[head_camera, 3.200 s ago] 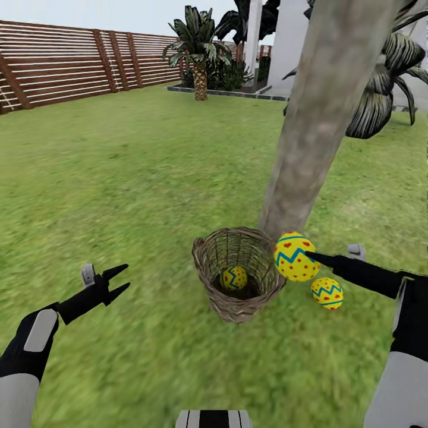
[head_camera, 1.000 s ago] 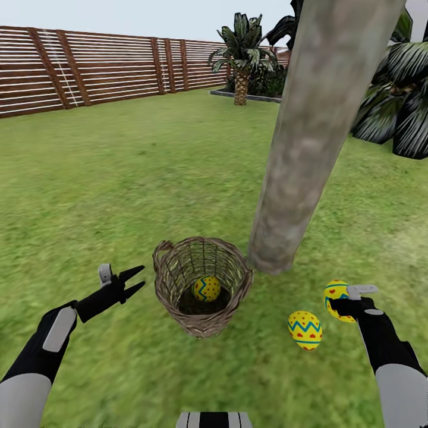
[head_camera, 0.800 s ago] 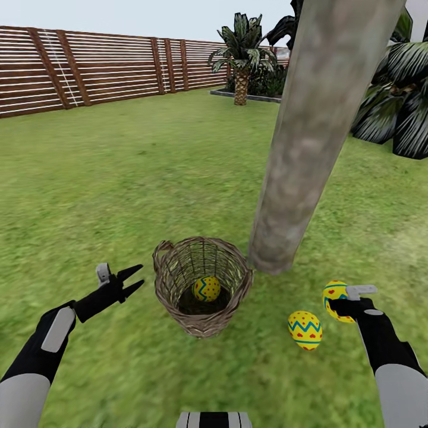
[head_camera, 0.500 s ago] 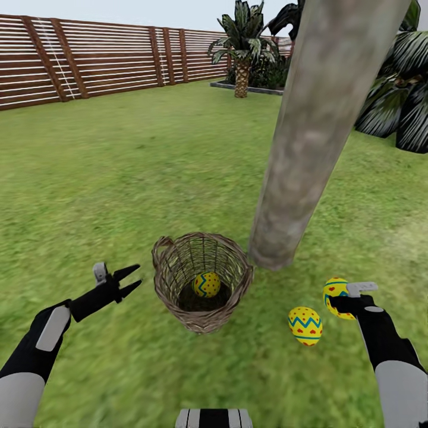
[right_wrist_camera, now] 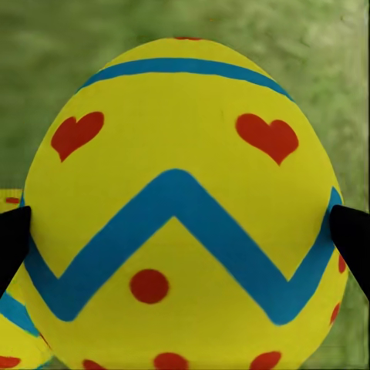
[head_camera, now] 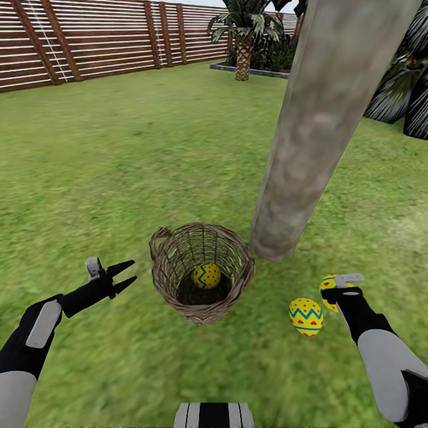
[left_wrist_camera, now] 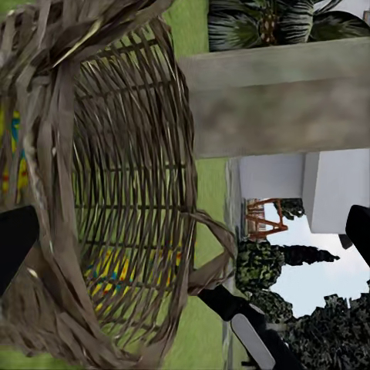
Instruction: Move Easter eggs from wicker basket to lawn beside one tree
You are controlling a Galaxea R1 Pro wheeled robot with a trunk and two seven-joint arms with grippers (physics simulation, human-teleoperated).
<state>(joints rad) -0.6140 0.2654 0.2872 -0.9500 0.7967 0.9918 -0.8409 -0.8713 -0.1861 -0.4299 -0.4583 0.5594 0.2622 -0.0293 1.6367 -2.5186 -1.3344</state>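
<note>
Jaws of the right gripper [head_camera: 330,289] clasped an egg [head_camera: 329,285] low over the lawn [head_camera: 119,148] beside the tree [head_camera: 309,148]. Left gripper [head_camera: 122,276] hung spread open beside the basket [head_camera: 172,279], which held one egg [head_camera: 206,276].

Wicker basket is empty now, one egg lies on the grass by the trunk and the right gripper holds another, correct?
Not quite: the wicker basket is not empty. The head view shows one egg inside it. The rest stands: another egg lies on the lawn near the tree, and the right gripper holds the third.
</note>
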